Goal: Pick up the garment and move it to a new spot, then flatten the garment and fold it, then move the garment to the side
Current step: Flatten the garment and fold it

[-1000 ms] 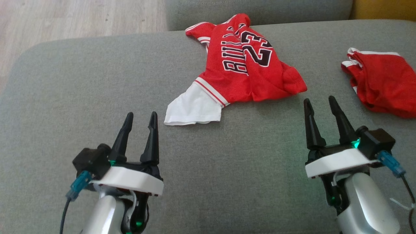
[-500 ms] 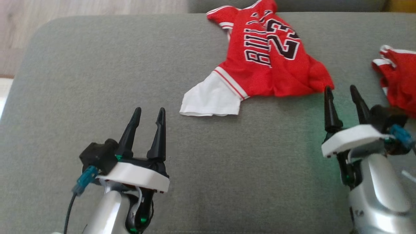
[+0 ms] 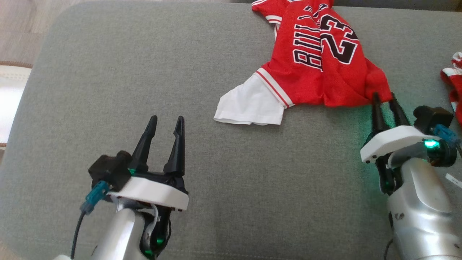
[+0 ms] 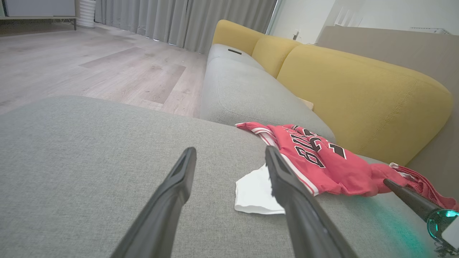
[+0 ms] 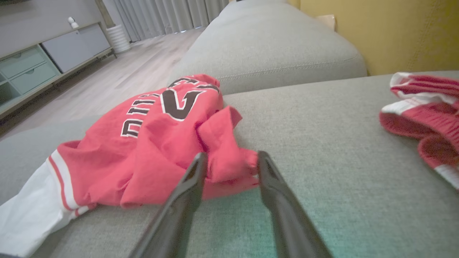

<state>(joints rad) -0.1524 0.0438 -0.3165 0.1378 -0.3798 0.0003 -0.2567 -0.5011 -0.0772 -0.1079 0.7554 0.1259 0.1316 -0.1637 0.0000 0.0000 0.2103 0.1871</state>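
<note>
Grey sofa seat (image 3: pixel 144 72): carries small red garment w/ white trim (image 5: pixel 419 111), crumpled, near rt edge. Yellow backrest (image 4: pixel 358 89) behind. Wood floor (image 4: pixel 89 61), grey curtains (image 4: pixel 179 18), low cabinet (image 5: pixel 36 61) beyond.

The garment (image 3: pixel 325 68), a red jersey with black, white-outlined "BULLS" and "23", lies crumpled on the grey cushion (image 3: pixel 144 72), lettering face up and running sideways. One white short sleeve with a red-and-white striped seam spreads flat from its near edge, ahead and to the right of the left gripper (image 3: pixel 167 117) and well apart from it. Its bunched red corner sits between the fingertips of the right gripper (image 3: pixel 384 95), rumpled into a raised fold there
</note>
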